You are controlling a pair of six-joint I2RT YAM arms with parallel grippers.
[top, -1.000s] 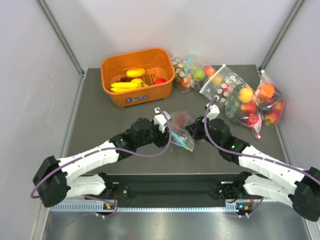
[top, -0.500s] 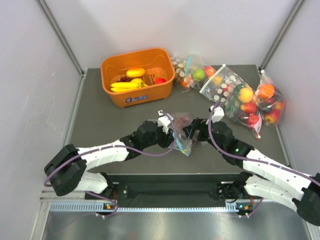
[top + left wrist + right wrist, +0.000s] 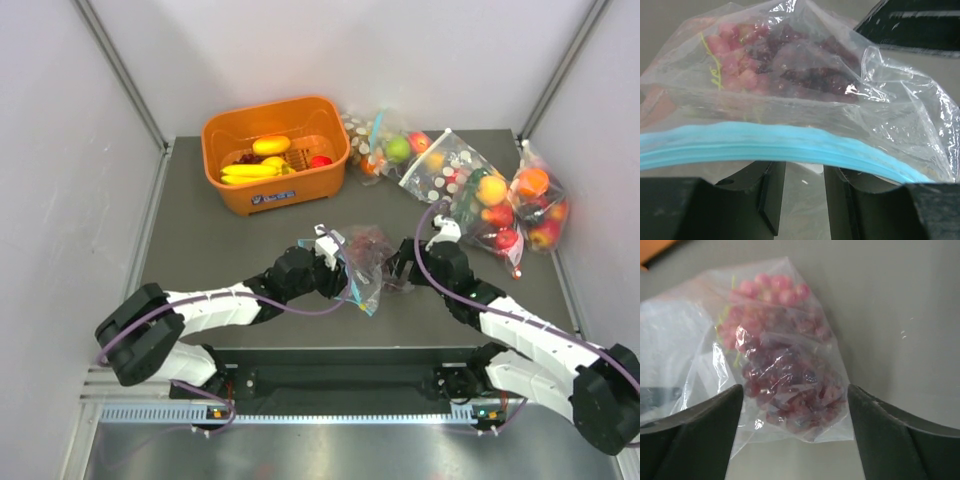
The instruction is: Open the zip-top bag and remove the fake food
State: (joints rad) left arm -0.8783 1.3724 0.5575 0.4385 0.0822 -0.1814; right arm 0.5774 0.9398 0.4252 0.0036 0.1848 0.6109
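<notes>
The clear zip-top bag [image 3: 365,255] rests on the table between my two grippers, its blue-teal zip strip [image 3: 765,142] running across my left fingertips. Dark purple-red grapes [image 3: 790,385] fill its bottom end. My left gripper [image 3: 338,278] holds the bag at the zip edge. Its jaws stand partly apart with plastic film between them, and the strip hides the tips. My right gripper [image 3: 795,390] is open wide, one finger on each side of the grape end, not touching it. Yellow bananas [image 3: 248,172] lie in the orange basket [image 3: 275,195].
The basket stands at the back left and also holds an oval yellow fruit [image 3: 271,145] and a red fruit. Bags of fruit crowd the back right: a white-dotted bag [image 3: 450,175], another bag [image 3: 535,205] by the right wall and a third [image 3: 385,140].
My right gripper has opened and let go of the bag. The left arm has moved down, still holding the bag.
</notes>
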